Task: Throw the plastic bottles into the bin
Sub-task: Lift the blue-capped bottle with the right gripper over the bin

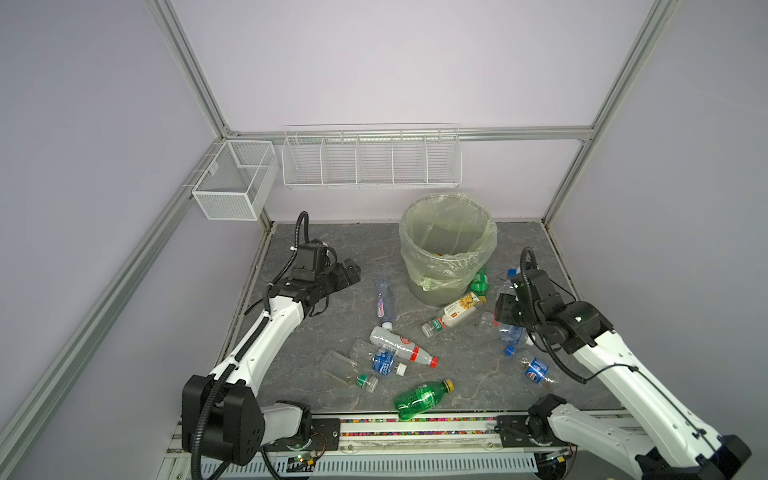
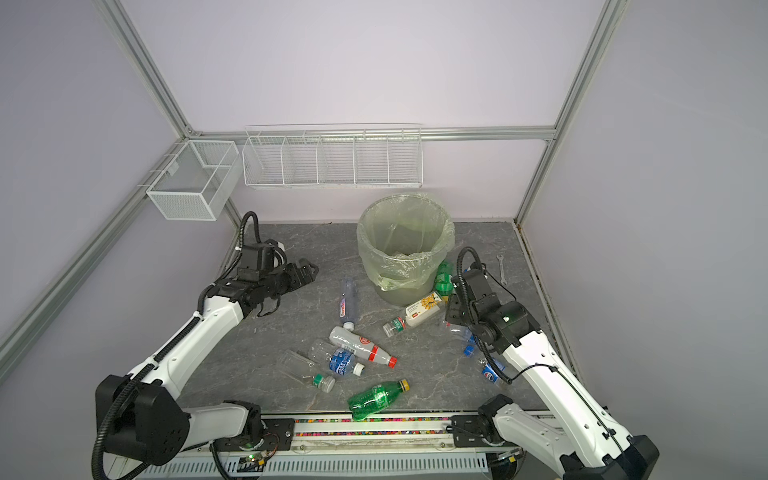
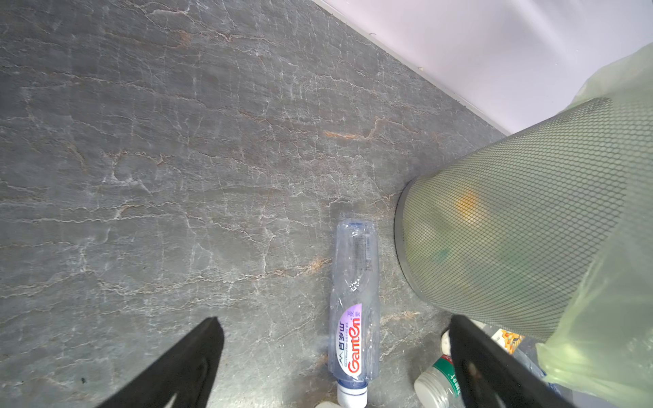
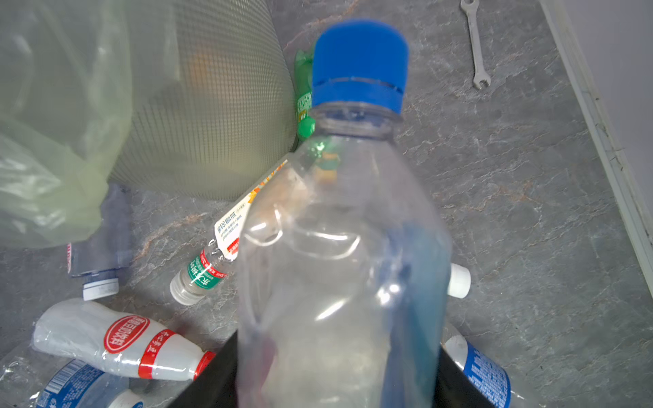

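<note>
The right gripper (image 4: 339, 374) is squeezing a blue-capped bottle (image 4: 339, 247), just beside the bin (image 1: 415, 257). The left gripper (image 1: 352, 272) is wide open and holds nothing. Other bottles (image 1: 401, 345) lie on the table (image 1: 316, 249). Next, the right arm likely needs to lift its bottle above the bin's rim and let go.

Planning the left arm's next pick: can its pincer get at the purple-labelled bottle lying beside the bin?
Probably yes. The left pincer is open and empty, and the purple-labelled bottle lies flat on bare tabletop just ahead of it, narrowly clear of the bin, with nothing between them.
</note>
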Action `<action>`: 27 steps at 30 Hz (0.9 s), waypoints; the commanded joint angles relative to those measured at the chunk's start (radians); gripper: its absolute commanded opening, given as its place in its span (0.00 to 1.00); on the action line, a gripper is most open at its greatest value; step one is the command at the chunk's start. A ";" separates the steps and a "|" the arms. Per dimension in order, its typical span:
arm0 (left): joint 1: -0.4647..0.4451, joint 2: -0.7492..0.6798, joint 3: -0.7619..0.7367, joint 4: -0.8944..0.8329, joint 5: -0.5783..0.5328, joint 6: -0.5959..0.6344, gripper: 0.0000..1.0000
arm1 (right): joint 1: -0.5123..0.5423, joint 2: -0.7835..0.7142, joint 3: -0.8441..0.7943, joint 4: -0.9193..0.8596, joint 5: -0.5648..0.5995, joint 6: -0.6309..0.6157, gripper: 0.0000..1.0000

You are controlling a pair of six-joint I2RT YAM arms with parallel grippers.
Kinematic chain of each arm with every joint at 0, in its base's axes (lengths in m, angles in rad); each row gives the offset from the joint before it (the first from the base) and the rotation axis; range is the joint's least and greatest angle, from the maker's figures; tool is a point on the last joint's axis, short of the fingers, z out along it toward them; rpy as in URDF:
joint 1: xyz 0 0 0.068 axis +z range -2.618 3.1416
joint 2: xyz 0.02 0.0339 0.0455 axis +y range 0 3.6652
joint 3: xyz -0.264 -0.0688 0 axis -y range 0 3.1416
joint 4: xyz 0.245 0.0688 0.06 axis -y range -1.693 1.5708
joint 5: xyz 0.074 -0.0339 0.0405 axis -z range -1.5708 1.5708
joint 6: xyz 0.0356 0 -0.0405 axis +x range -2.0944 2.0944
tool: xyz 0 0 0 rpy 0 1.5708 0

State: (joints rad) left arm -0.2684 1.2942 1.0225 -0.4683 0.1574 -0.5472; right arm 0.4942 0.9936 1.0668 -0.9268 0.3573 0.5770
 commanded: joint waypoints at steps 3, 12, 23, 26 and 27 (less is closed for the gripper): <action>0.009 0.016 -0.002 0.005 0.000 0.012 0.99 | -0.016 0.011 0.088 0.001 -0.001 -0.070 0.62; 0.010 0.028 -0.005 0.021 0.000 -0.004 0.99 | -0.020 0.050 0.215 0.013 -0.024 -0.113 0.62; 0.011 0.058 0.023 0.029 0.011 -0.026 0.99 | -0.020 0.114 0.377 0.093 -0.064 -0.151 0.64; 0.012 0.065 0.028 0.022 -0.004 -0.029 0.99 | -0.020 0.146 0.424 0.114 -0.104 -0.155 0.64; 0.012 0.066 0.024 0.023 -0.010 -0.029 0.99 | -0.021 0.150 0.431 0.127 -0.112 -0.154 0.64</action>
State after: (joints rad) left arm -0.2619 1.3499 1.0229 -0.4484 0.1574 -0.5652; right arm 0.4789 1.1263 1.4651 -0.8650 0.2901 0.4438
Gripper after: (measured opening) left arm 0.994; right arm 0.638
